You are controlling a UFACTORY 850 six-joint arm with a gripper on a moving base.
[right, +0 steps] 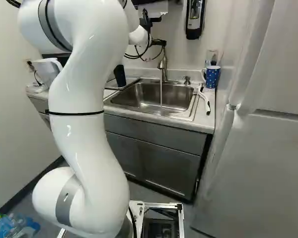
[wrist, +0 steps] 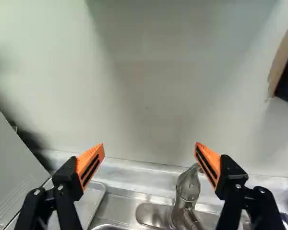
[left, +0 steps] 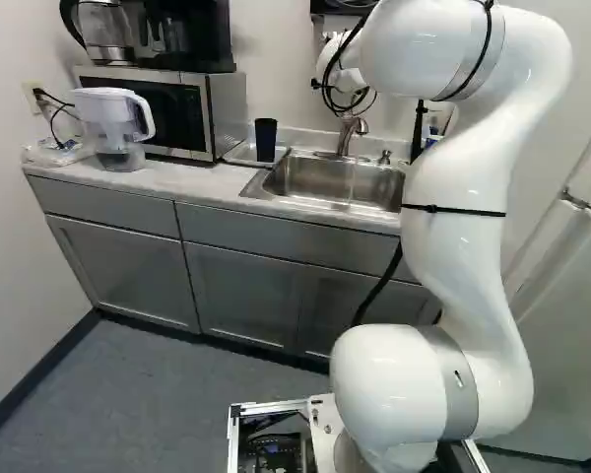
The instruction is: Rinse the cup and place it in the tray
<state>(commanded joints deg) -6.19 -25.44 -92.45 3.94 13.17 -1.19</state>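
Jaws of gripper (right: 159, 42) wide apart, 2 orange pads (wrist: 90, 165) angled toward each other. Faucet (right: 163, 64) near 1 pad in wrist view; water (right: 161, 94) runs from it into sink (right: 134, 97). Dark cup (left: 266, 140) stands in tray (left: 240, 152), between microwave (left: 213, 113) and sink. Blue dotted mug (right: 212, 77) on counter (right: 204, 118), across sink from tray.

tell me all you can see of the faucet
The faucet looks like shiny silver metal, standing upright on the sink's rear rim with an oblong base plate and a curved spout. A thin water stream falls into the sink. The open end effector is close; whether they touch is unclear.
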